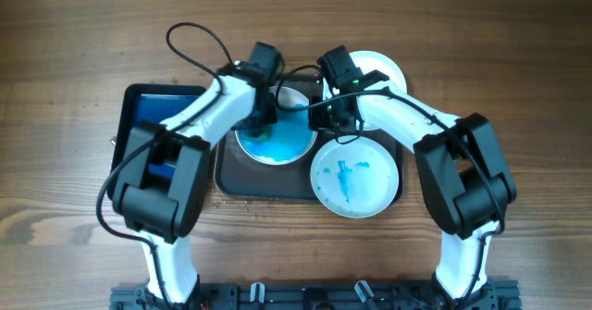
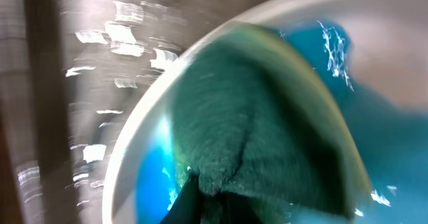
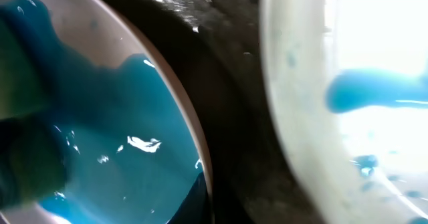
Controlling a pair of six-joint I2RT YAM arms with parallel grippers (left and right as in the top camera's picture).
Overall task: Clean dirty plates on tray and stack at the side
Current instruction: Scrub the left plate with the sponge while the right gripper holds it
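The dark tray holds three plates. The left plate is covered in wet blue-teal paint. My left gripper is shut on a green sponge and presses it onto this plate. My right gripper is shut on the same plate's right rim. A second plate with blue smears lies at the tray's front right and also shows in the right wrist view. A third white plate lies at the tray's back right, partly hidden by my right arm.
A smaller blue tray lies left of the dark tray, partly under my left arm. Wet dark tray floor shows in the wrist views. Wooden table surrounds everything.
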